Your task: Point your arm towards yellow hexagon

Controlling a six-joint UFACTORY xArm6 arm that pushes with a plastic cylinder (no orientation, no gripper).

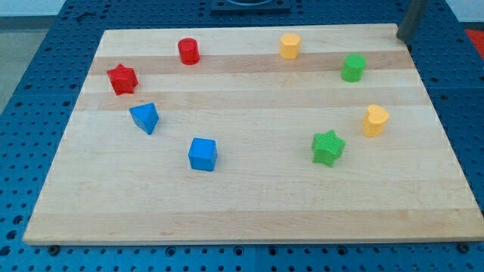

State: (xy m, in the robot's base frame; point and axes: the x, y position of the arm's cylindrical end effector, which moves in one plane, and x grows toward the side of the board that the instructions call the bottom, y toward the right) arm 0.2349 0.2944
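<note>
The yellow hexagon (290, 45) stands near the top edge of the wooden board (249, 219), a little right of the middle. My tip (401, 38) is at the board's top right corner, well to the right of the hexagon and touching no block. The nearest block to the tip is a green one (353, 67), below and to its left. A second yellow block (374, 120) sits near the right edge; its shape is unclear.
A green star (327, 146) lies right of centre. A blue cube (203, 154) and a blue triangle (144, 118) are left of centre. A red star (122, 78) and a red cylinder (188, 51) are at the upper left.
</note>
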